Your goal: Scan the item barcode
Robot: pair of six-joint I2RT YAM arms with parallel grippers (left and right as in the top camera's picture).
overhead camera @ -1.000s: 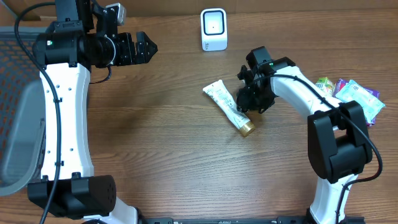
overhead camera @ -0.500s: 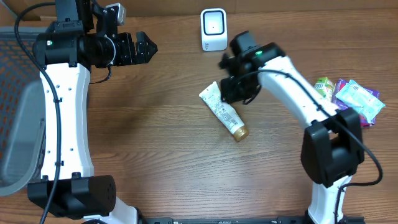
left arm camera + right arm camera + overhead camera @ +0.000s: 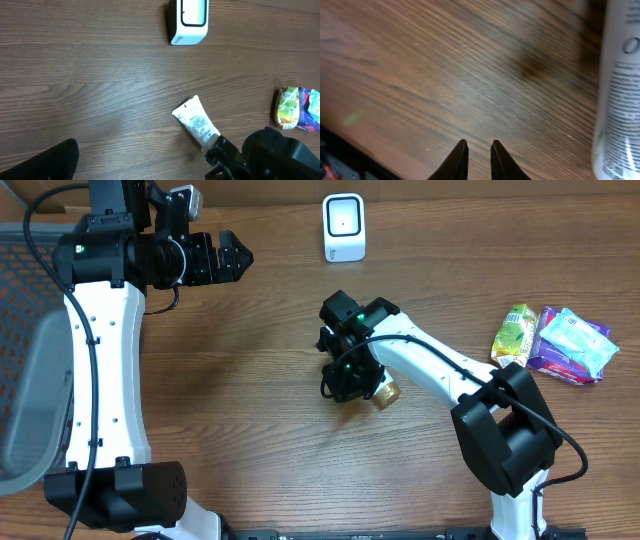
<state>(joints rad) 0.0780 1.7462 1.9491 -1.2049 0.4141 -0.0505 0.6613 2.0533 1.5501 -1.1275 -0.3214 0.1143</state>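
Observation:
The item, a white tube with a gold cap (image 3: 388, 392), lies on the wooden table, and the right arm covers most of it from overhead. The left wrist view shows its printed body (image 3: 196, 120); its white side runs down the right edge of the right wrist view (image 3: 620, 100). My right gripper (image 3: 345, 380) hovers low just left of the tube. Its fingertips (image 3: 479, 145) stand a narrow gap apart with nothing between them. The white scanner (image 3: 344, 227) stands at the back centre. My left gripper (image 3: 243, 256) is wide open, high at the back left.
Two snack packs, a green one (image 3: 515, 332) and a purple-and-teal one (image 3: 570, 345), lie at the right edge. A grey plastic basket (image 3: 30, 400) sits on the left side of the table. The scanner (image 3: 189, 20) faces the table's front.
My right arm has swept left across the tube, down to its left side, and its jaws have narrowed. The tube was nudged slightly left. The left arm has not moved.

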